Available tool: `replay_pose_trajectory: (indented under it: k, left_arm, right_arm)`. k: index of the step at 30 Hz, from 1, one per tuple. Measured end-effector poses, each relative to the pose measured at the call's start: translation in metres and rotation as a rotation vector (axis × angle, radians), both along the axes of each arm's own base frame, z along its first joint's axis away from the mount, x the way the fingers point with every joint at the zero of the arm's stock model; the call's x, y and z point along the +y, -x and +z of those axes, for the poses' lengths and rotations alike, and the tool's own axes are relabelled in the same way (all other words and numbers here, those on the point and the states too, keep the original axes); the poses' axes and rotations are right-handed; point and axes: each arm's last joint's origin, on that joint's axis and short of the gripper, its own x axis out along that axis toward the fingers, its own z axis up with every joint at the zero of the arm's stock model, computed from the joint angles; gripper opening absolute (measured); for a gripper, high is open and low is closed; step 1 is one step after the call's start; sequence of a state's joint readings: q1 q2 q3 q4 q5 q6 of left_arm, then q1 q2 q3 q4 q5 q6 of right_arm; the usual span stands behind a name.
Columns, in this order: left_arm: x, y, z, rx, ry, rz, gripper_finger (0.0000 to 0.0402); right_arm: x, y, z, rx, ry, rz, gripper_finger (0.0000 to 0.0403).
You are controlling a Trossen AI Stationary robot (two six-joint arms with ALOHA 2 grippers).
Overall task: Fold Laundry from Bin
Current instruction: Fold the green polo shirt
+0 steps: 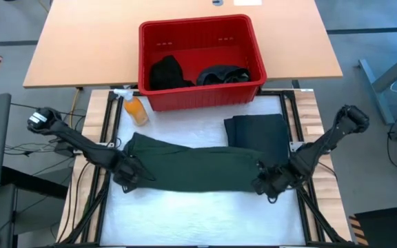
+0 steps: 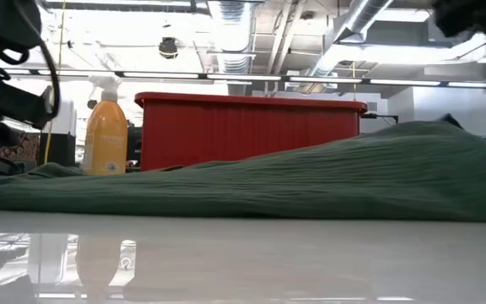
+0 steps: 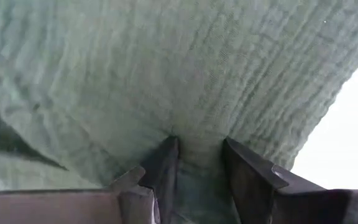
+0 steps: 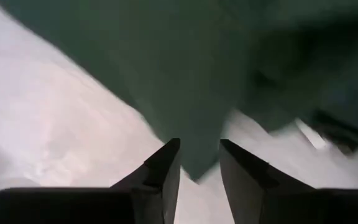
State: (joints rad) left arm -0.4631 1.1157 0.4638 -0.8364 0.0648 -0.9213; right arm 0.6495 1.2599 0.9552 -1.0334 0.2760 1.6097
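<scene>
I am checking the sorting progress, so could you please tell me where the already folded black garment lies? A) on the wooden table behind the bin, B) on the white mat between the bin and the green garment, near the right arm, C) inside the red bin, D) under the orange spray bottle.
B: the folded black garment lies on the white mat, in front of the red bin and touching the spread green garment.
</scene>
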Motion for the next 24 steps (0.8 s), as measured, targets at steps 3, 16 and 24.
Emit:
replay_pose_trajectory:
  k: [3, 16, 24]
  left_arm:
    - [-0.004, 0.003, -0.002, 0.027, 0.045, -0.023, 0.0123]
    - [-0.007, -0.007, 0.031, -0.177, 0.011, -0.043, 0.0123]
    - [-0.006, -0.006, 0.044, -0.251, 0.040, -0.044, 0.0123]
  right_arm:
    - [0.002, 0.008, -0.014, -0.047, -0.056, -0.024, 0.0159]
    - [0.007, 0.044, -0.057, -0.283, -0.019, 0.026, 0.0283]
    - [0.001, 0.056, -0.059, -0.261, 0.071, -0.031, 0.0286]
